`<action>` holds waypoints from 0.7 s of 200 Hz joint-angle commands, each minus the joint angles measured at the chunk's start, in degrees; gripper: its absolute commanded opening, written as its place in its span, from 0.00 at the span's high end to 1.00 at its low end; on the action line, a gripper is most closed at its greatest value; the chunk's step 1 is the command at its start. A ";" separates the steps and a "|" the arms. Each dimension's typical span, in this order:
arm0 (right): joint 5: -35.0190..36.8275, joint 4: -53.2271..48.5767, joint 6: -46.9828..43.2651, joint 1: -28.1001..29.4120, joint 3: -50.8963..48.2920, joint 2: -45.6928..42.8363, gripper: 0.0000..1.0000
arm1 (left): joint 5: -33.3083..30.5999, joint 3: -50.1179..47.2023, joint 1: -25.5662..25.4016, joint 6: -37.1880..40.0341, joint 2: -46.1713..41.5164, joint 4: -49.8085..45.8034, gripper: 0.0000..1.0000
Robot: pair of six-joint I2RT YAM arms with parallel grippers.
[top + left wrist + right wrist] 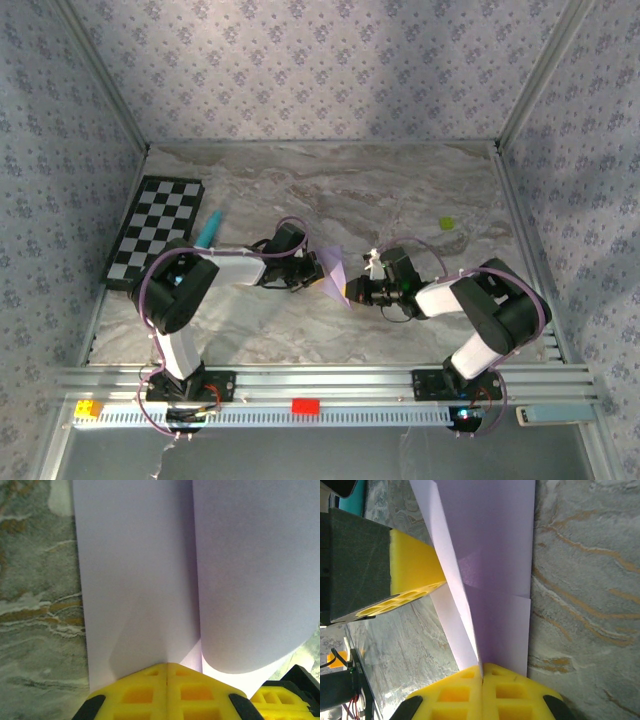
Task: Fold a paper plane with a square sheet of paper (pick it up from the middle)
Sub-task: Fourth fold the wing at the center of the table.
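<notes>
The left hand (167,672) was clamped shut on the square sheet of paper (140,580) from its 9 o'clock. The right hand (482,672) pinched it closed from 4 o'clock. Judged purpose: steadying the part-folded sheet between them to set a crease. The paper was thin, matte, pale lilac, sharply creased, with one flap curling. Beyond, toward 10 o'clock on the marbled tabletop (400,180), lay a teal pen (210,230) and a checkerboard (155,230).
</notes>
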 commanded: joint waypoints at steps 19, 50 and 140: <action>1.52 -4.54 -0.01 0.04 -0.05 2.53 1.00 | -2.42 2.68 0.13 3.80 -1.96 -7.67 0.93; 1.77 -4.89 0.08 0.09 0.02 2.67 1.00 | -2.82 2.49 0.05 4.13 -3.52 -7.60 0.92; 1.73 -5.08 0.64 -0.06 0.53 3.56 1.00 | -2.24 -0.01 -0.09 3.86 -7.37 -1.07 0.93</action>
